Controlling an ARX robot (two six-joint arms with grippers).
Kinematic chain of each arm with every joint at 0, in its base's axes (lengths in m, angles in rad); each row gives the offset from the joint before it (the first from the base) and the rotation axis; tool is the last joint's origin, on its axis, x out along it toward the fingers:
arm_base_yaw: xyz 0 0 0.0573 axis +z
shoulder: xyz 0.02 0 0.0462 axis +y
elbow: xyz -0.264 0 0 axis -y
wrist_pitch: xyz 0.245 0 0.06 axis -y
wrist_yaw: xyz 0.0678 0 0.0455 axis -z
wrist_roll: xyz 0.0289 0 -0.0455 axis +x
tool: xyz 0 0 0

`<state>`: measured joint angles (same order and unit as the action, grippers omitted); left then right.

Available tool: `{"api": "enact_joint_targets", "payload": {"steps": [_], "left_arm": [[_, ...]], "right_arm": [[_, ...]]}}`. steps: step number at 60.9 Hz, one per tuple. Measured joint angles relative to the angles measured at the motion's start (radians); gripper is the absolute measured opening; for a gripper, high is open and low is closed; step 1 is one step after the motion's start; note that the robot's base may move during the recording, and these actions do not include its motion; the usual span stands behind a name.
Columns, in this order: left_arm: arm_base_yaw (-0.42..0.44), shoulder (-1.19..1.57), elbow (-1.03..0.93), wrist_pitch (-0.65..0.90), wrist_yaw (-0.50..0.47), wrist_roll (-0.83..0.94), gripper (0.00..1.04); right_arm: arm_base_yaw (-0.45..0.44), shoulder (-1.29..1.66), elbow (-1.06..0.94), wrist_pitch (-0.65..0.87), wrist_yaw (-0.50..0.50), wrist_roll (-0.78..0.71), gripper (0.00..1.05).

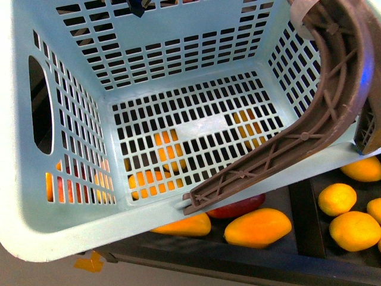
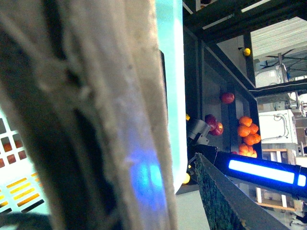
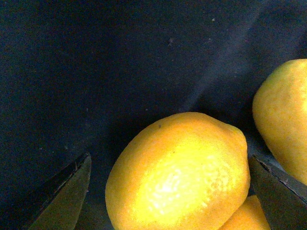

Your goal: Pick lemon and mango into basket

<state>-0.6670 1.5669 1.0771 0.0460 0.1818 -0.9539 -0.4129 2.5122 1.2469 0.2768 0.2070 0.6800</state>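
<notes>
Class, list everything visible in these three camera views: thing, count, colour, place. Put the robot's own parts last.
Basket: one, light turquoise with a brown handle, close in front, nothing inside.
Lemons: at least four, yellow, on the dark surface right of the basket.
Yellow mangoes: two, orange-yellow, below the basket's near edge.
Red mango: one, deep red, partly hidden under the basket.
Distant fruit: several, red and orange, on a far rack in the left wrist view.
Right pincer: one, dark, open, a finger either side of a lemon.
Left pincer: one, dark, beside the basket handle; open or shut unclear.
</notes>
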Motion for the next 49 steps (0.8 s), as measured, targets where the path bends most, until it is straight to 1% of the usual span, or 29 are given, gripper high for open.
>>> {"api": "enact_joint_targets", "payload": {"steps": [12, 15, 22, 25, 37, 44, 49], "left_arm": [[0.000, 0.000, 0.000, 0.000, 0.000, 0.000, 0.28], [0.000, 0.000, 0.000, 0.000, 0.000, 0.000, 0.28], [0.000, 0.000, 0.000, 0.000, 0.000, 0.000, 0.28], [0.000, 0.000, 0.000, 0.000, 0.000, 0.000, 0.28], [0.000, 0.000, 0.000, 0.000, 0.000, 0.000, 0.28], [0.000, 0.000, 0.000, 0.000, 0.000, 0.000, 0.28], [0.000, 0.000, 0.000, 0.000, 0.000, 0.000, 0.28]], "right_arm": [[0.012, 0.037, 0.044, -0.026, -0.003, -0.017, 0.96], [0.013, 0.041, 0.046, -0.031, 0.000, -0.022, 0.91], [0.013, 0.044, 0.040, -0.029, -0.006, -0.035, 0.74], [0.012, 0.043, 0.033, -0.020, -0.013, -0.042, 0.70], [-0.008, 0.000, -0.048, 0.034, -0.065, -0.076, 0.67], [-0.022, -0.058, -0.127, 0.082, -0.096, -0.122, 0.67], [-0.034, -0.127, -0.198, 0.121, -0.143, -0.171, 0.66]]}}
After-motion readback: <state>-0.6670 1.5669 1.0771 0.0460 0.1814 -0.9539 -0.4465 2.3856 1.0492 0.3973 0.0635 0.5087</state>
